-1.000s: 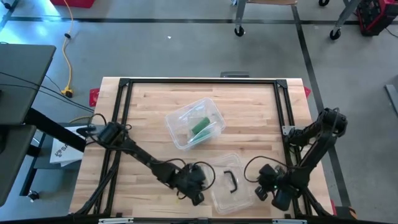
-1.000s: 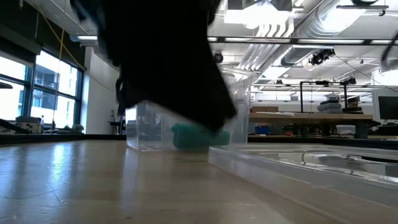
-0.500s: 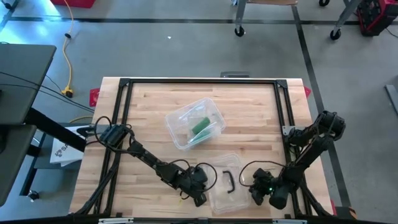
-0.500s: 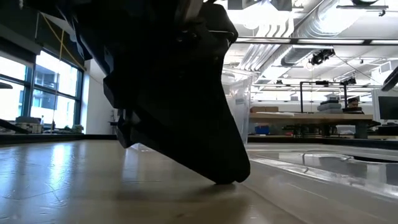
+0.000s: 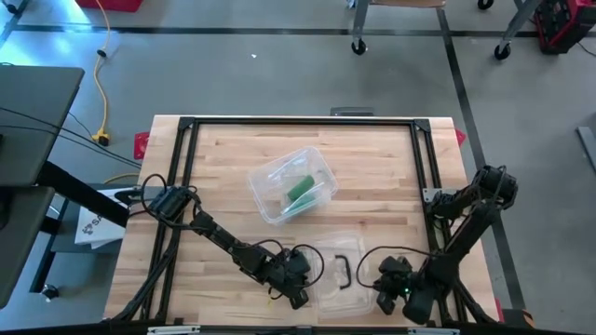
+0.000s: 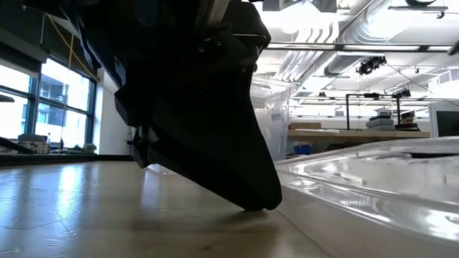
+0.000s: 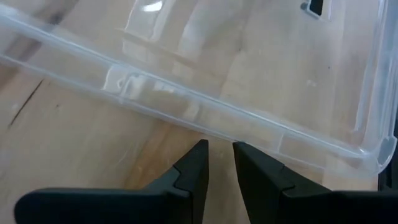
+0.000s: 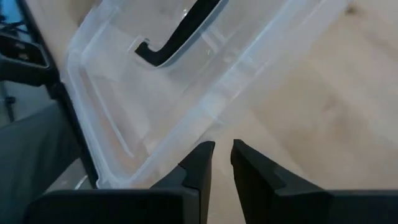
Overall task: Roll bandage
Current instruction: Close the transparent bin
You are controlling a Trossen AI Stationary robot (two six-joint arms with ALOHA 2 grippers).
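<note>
Both arms stretch low toward the near edge, the left end effector (image 5: 300,282) and right end effector (image 5: 385,288) facing each other, each with fingers narrowly parted.

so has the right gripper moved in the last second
Yes. In the high view the right gripper has slid left, away from the table frame's right rail, to the clear lid.

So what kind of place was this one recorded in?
Probably a robotics lab or workshop: exposed ceiling ducts, a workbench loaded with equipment in the room behind, and a wooden table on a concrete floor with caster-wheeled furniture.
</note>
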